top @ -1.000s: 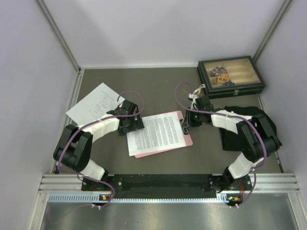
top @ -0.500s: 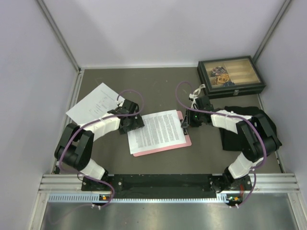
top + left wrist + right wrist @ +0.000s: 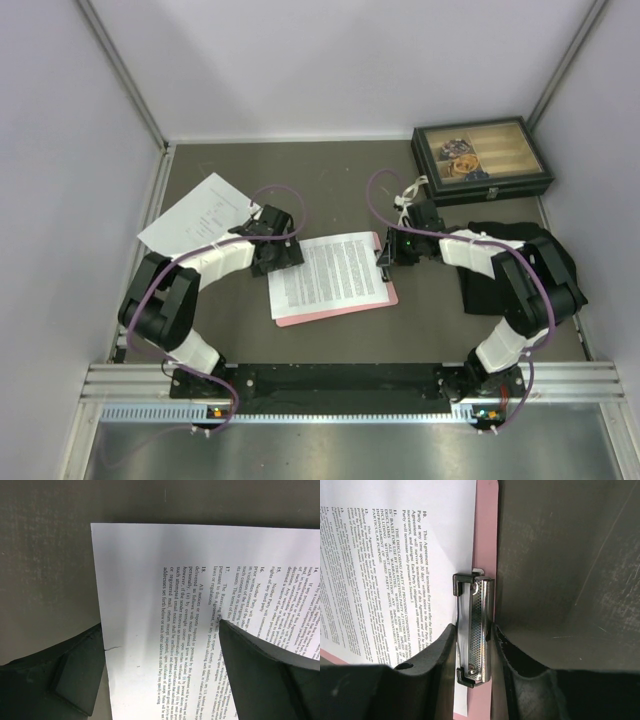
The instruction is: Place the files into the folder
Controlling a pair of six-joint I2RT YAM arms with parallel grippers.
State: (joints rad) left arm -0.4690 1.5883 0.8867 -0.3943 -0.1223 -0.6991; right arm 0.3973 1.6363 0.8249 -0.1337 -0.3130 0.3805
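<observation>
The pink folder [image 3: 340, 305] lies flat at mid-table with the densely printed file [image 3: 328, 272] on top of it. The sparsely printed file [image 3: 200, 215] rests on the table at the left. My left gripper [image 3: 277, 254] is open at the dense file's left edge. In the left wrist view one finger [image 3: 75, 672] is beside the file [image 3: 165, 590] and the other [image 3: 265, 675] is over its print. My right gripper [image 3: 472, 640] is shut on the folder's metal clip [image 3: 479, 630], and the file's end lies under that clip.
A dark box with a glass lid [image 3: 482, 160] stands at the back right. A black cloth [image 3: 478, 285] lies under my right arm. Grey walls [image 3: 60, 150] close in the table on three sides.
The dense file has slid a little to the right, toward the clip, and sits squarer on the folder. My left gripper followed it right. The right gripper has not moved.
</observation>
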